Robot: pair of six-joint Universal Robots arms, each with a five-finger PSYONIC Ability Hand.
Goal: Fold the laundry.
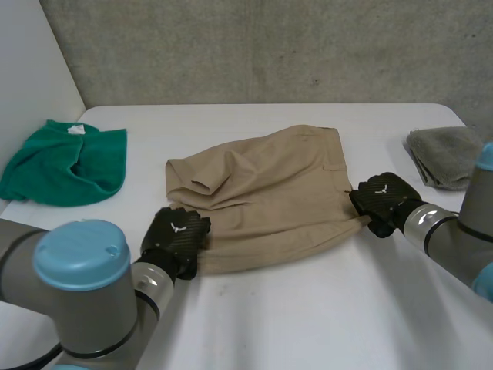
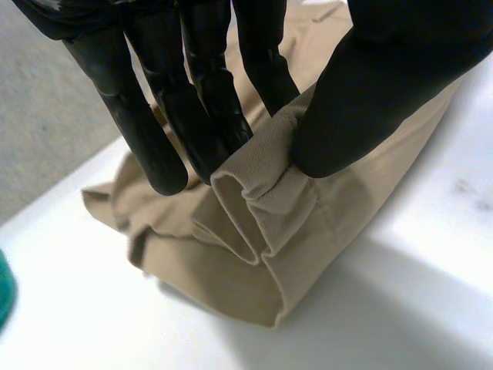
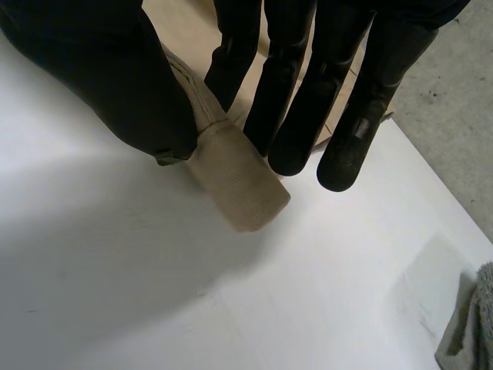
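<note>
Your left hand [image 2: 375,91] is clenched on the tan shorts [image 1: 269,189], with a rolled piece of hem pinched between the thumb and the straight fingers. Your right hand [image 3: 115,81] has the same kind of pinch at the other end, its thumb pressing a stub of folded cloth against the fingers.

Each hand sits at a near corner of the shorts. The garment's long axis runs straight from one hand to the other, along the edge closest to you. The rest of the shorts spreads away from both hands toward the far side of the white surface [image 1: 308,308]. It lies mostly flat, though one leg near the left end is rumpled and turned over on itself.

Your left hand is nearer than the right, and I'd judge the next move as mainly its own: pull its end out to the left and toward you while the right hand stays nearly in place.

A green cloth [image 1: 65,162] lies well beyond the shorts' left end. A grey cloth [image 1: 443,154] lies just beyond their right end. Both are clear of that path.
</note>
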